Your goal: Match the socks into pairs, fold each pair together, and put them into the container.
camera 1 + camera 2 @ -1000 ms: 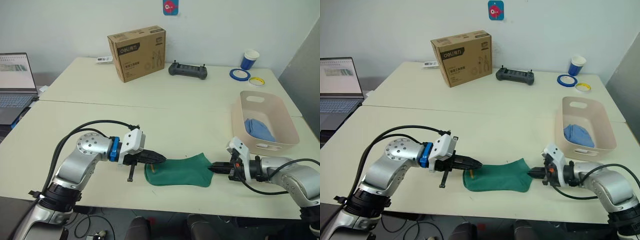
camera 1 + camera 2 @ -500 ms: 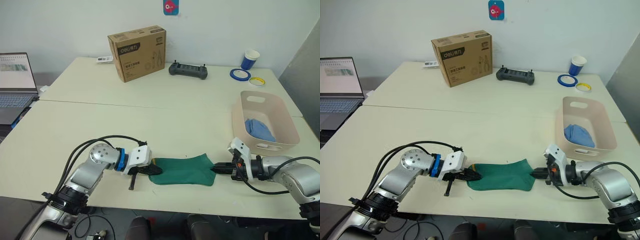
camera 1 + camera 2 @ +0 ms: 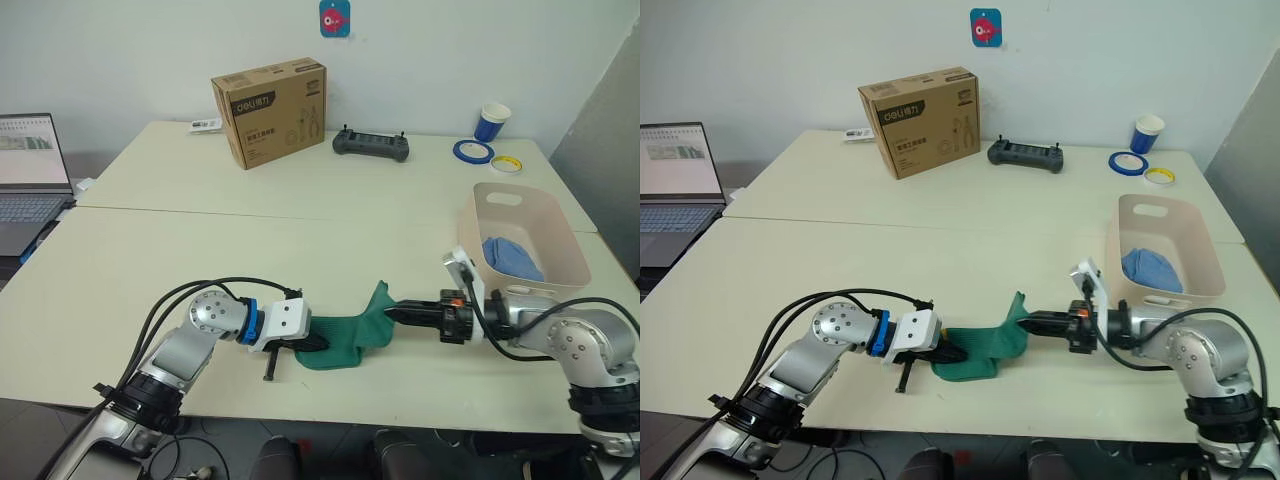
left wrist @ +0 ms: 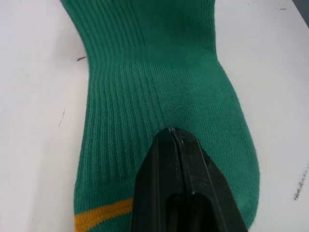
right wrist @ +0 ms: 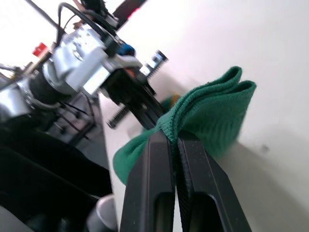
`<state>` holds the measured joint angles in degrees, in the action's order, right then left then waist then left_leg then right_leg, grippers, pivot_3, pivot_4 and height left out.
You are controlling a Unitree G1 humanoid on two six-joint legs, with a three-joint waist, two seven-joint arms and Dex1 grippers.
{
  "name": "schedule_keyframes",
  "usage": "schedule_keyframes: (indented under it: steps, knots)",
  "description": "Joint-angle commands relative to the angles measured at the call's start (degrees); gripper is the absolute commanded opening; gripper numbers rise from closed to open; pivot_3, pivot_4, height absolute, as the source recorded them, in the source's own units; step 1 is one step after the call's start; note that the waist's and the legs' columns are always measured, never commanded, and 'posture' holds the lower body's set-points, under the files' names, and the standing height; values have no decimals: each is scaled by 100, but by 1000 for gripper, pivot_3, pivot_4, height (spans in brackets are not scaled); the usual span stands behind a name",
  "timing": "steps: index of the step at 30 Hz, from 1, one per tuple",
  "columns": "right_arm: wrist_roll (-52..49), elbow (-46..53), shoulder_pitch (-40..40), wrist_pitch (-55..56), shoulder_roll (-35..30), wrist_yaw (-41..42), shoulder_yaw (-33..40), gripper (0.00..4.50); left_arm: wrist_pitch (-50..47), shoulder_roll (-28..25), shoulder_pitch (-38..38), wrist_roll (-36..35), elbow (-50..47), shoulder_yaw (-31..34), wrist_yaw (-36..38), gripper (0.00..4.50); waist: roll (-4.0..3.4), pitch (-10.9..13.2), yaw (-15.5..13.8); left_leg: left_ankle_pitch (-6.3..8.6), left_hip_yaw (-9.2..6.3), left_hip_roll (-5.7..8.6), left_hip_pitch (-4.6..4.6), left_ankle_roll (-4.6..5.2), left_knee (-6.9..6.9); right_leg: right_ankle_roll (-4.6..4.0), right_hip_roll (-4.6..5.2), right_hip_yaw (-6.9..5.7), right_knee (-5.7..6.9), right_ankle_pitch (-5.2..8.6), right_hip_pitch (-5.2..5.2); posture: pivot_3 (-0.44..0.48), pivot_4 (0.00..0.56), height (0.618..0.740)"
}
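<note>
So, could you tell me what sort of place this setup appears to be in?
Probably an office or lab workspace: pale tables pushed together, an open laptop, a cardboard tool box, a black handheld controller, tape rolls and a paper cup against a plain wall.

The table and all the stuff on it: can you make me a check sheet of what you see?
Surface: pale table, a seam across its middle.
Job's things: green sock near the front edge, one end lifted toward the other; blue sock in the pink basin.
Clutter: cardboard box, black controller, blue cup, two tape rolls, laptop at the left.
Grippers: left gripper shut, tips resting on the sock near its yellow stripe; right gripper shut on the sock's cuff, raised off the table.
Cables: black cables loop along the left arm.
Surroundings: white wall with a small sticker.
</note>
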<state>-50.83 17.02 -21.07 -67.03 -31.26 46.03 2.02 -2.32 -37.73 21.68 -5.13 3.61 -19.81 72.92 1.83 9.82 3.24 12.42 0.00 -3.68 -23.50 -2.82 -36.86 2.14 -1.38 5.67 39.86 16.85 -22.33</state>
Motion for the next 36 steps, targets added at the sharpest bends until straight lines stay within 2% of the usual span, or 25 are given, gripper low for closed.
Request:
schedule_keyframes:
  steps: [1,8,18,22,28,31,34,36]
  knots:
    - [-67,125,-131,-65,116,-167,-128,57,-183,-118,-63,275,229,-140,-9,0,0,0,2,0,0,0,0,0,0,0,0,0,-1,0,0,0,150,740]
    - [285,-259,-367,175,519,24,-982,57,-209,-112,90,281,325,-107,-18,0,-1,0,12,0,0,-1,5,1,4,-1,-2,0,2,0,0,0,150,740]
    - [623,-646,-596,439,807,149,-1342,57,-212,-121,122,290,362,-92,-52,0,-1,0,14,0,-1,-1,5,0,6,-3,-1,-2,0,2,0,0,150,740]
    - [661,-624,-529,529,840,137,-1339,1155,-189,-115,147,304,409,-90,-68,0,-1,0,14,0,-2,-2,6,1,6,-9,-1,-2,0,5,-1,0,150,740]
    - [141,-330,-515,251,933,160,-970,3277,-133,-67,266,324,563,-110,-66,0,-2,0,14,0,-2,-1,5,0,7,-11,-1,-2,0,6,-2,0,150,740]
    - [-181,-57,-394,91,783,276,-820,3277,-94,-54,283,331,599,-121,-80,0,-2,0,12,0,-2,-1,5,0,9,-10,-1,-2,-1,6,-2,0,150,740]
    - [648,62,-211,950,337,363,-1107,3277,-114,-83,240,301,547,-105,-64,0,-2,0,12,0,-2,-1,5,0,13,-20,1,-3,-4,12,-2,0,150,740]
    - [1206,-54,-115,1595,232,292,-1262,2911,-114,-109,202,285,505,-96,-50,0,-2,0,18,0,0,-1,5,0,13,-32,2,-2,-10,19,-1,0,150,740]
